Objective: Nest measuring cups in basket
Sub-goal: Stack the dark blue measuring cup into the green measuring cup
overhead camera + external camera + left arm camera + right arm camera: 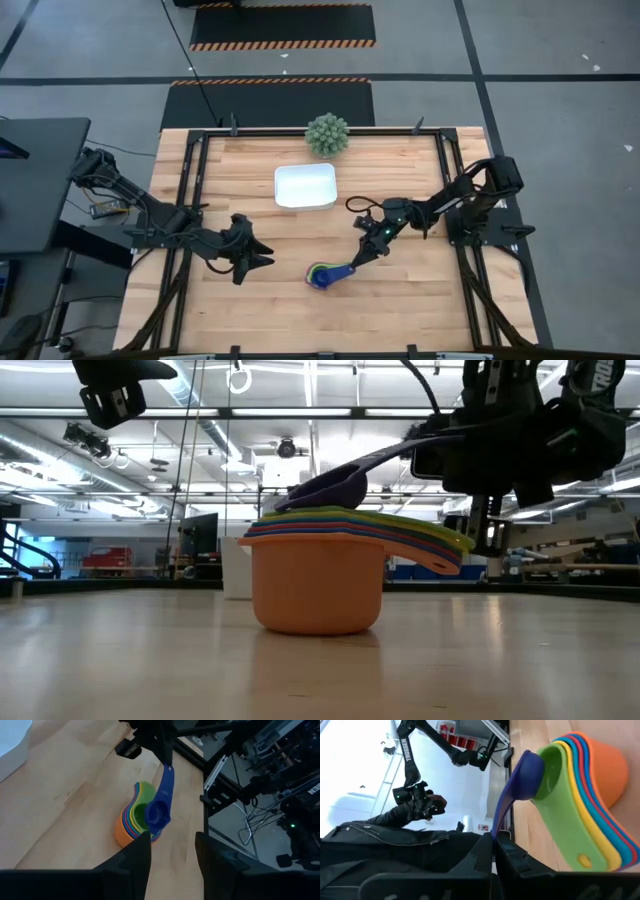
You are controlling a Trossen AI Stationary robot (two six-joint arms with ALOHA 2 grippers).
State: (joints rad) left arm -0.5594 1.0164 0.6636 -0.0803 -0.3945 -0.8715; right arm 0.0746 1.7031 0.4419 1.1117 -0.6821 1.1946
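Left gripper (262,259) over the counter (400,300), fingers apart, nothing between them. To its right, nested cup stack (318,275) stands on the counter, orange cup (315,585) outermost. Dark purple-blue cup (335,487) tilted over the stack's top, handle clamped in right gripper (357,260). White basket (305,186) sits well apart, toward the far edge.

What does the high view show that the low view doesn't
Only the high view shows the empty inside of the white basket, the green ball plant behind it, and the left gripper waiting open. Only the low view shows the nested stack from the side, orange cup at the bottom, the purple-blue cup tilted just above it. Both show the right gripper shut on the purple-blue cup's handle.
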